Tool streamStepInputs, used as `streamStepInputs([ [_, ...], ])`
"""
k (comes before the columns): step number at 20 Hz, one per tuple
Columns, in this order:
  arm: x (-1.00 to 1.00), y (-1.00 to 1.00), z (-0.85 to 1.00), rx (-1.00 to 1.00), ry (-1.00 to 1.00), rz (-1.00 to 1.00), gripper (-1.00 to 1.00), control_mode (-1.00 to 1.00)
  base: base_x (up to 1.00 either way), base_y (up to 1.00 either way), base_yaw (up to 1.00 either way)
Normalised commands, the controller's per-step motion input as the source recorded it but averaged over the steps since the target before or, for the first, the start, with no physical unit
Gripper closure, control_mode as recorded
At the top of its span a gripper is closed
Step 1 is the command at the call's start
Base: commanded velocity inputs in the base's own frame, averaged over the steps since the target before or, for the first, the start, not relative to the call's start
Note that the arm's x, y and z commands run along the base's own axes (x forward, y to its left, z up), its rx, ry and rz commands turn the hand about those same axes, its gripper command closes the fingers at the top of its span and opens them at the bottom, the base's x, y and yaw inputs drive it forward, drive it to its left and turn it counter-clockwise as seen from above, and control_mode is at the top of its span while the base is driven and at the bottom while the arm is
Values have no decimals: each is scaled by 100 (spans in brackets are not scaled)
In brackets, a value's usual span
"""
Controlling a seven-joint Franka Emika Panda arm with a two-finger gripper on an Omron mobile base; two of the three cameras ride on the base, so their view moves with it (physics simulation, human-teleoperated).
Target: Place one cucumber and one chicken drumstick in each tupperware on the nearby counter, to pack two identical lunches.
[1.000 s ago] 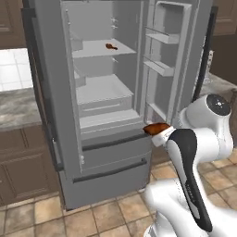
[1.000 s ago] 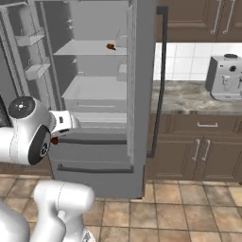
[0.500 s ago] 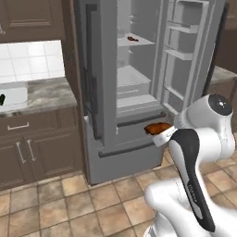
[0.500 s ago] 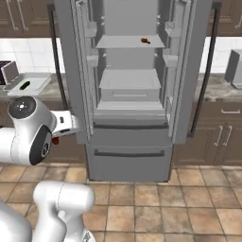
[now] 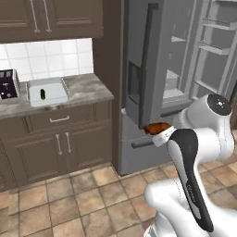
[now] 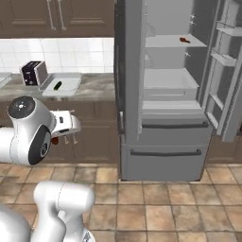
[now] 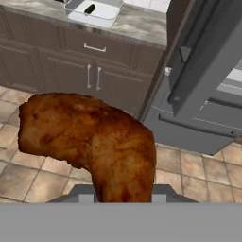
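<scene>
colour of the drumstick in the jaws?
Reddish-brown, mottled with darker patches: chicken drumstick, best in the hand view.

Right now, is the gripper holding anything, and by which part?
Yes: the gripper holds a chicken drumstick. The narrower end sits at the fingers and the plump end sticks out.

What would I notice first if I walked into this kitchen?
Probably the big brown chicken drumstick pinched in the robot's claw, out over the tiled floor. Next, the grey fridge with its doors wide open and another drumstick on an upper shelf. On the counter, a pale tupperware holds one dark green cucumber.
</scene>
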Motion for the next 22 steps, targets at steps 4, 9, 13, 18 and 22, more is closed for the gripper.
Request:
streamStepInputs([
  [4,0,0,0,0,0,0,100,100,17,100,0],
  [9,0,0,0,0,0,0,100,100,20,100,0],
  [13,0,0,0,0,0,0,100,100,18,100,1],
  [18,0,0,0,0,0,0,100,100,16,100,3],
  [22,0,0,0,0,0,0,100,100,30,100,5],
])
